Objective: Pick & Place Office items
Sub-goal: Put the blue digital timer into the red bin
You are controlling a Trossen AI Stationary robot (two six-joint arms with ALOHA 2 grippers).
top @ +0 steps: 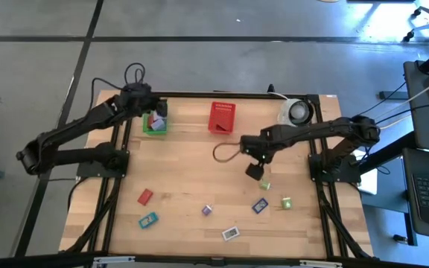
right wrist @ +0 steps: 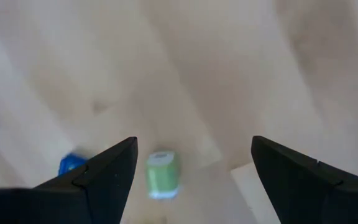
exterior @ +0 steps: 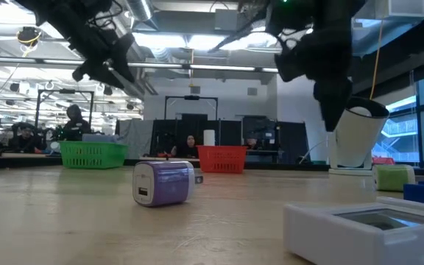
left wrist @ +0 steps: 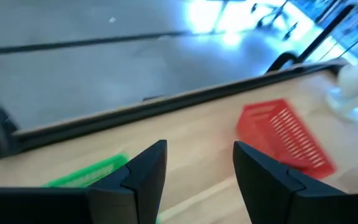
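Observation:
Office items lie scattered on the near half of the wooden table: a red block (top: 145,196), a teal piece (top: 148,220), a lavender block (top: 208,211), a white flat piece (top: 231,233), a blue piece (top: 260,205) and two green blocks (top: 286,202) (top: 264,184). My right gripper (top: 255,173) hangs open, pointing down, above the table; a small green block (right wrist: 162,174) lies below it. My left gripper (left wrist: 197,149) is open and empty, raised beside the green basket (top: 154,123) at the far left, which holds a few items.
A red mesh basket (top: 222,117) stands at the far middle and a white round cup-like thing (top: 296,112) at the far right. A dark cable loop (top: 226,152) hangs from the right arm's wrist. People sit in the room beyond the table (exterior: 190,143).

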